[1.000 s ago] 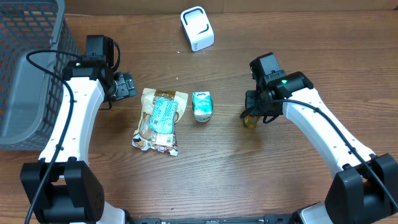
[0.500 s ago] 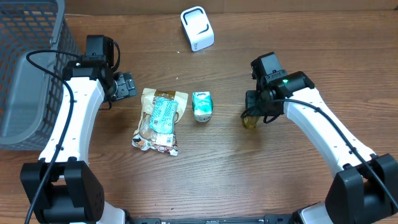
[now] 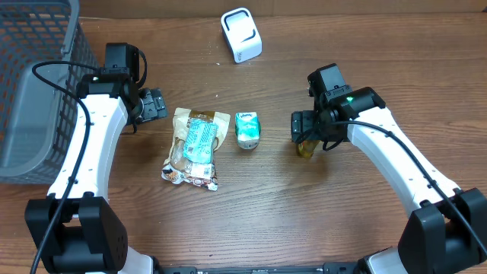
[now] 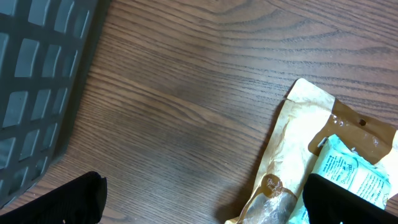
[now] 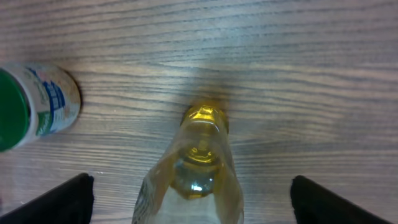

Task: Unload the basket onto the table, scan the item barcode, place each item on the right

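While right gripper [image 5: 194, 194] gapes: jaws wide apart, flanking the yellow bottle [image 5: 199, 155] untouched, right of table [image 3: 251, 221] centre.
Left gripper [image 4: 202, 199]: jaws wide, empty.
Risk: withdrawing fingers may tip bottle.

The worktop [image 3: 304, 205] is brown wood-grain board, with the grain running left to right in the overhead view. Along its far edge lies a paler tan strip [image 3: 342, 6]. Lighting is even and diffuse; shadows on the board are soft-edged. Both wrist views show the same grain [image 4: 186, 93], with a dull sheen [image 5: 311, 74].
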Robot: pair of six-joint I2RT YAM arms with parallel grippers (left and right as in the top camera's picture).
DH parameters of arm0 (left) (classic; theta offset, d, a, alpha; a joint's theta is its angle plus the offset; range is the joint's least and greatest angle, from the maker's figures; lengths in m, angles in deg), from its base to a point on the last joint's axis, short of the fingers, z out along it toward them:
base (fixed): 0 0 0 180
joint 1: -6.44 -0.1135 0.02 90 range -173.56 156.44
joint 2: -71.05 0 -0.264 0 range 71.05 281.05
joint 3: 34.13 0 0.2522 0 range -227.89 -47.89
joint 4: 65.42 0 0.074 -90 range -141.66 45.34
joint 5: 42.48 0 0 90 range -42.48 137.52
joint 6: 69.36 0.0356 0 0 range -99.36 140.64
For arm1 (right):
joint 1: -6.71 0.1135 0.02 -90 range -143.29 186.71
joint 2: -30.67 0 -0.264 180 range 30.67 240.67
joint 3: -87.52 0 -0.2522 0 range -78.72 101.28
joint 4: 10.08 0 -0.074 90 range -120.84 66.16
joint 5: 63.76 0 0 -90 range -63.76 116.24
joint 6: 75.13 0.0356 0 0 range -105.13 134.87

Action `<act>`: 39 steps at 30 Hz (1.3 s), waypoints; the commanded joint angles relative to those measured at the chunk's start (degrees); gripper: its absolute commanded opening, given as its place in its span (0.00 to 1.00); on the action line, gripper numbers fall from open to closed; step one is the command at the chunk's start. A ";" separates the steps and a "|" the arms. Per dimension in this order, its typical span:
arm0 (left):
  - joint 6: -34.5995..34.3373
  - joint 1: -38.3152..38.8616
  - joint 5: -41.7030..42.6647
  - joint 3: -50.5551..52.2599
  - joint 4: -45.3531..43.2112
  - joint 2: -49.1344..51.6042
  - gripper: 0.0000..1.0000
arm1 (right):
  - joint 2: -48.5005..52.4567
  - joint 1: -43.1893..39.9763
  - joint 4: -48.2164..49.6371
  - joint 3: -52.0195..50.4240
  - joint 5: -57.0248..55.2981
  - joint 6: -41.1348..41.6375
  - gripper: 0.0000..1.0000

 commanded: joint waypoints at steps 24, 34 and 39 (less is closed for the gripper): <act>1.07 0.07 -0.15 -0.83 -0.09 -0.24 1.00 | -1.01 8.81 -5.07 18.38 9.73 0.28 0.39; 1.07 0.07 -0.15 -0.83 -0.09 -0.24 1.00 | -0.66 17.11 7.67 8.20 7.74 0.72 0.41; 1.07 0.07 -0.15 -0.83 -0.09 -0.24 1.00 | -0.20 19.47 16.28 2.19 5.62 0.70 0.41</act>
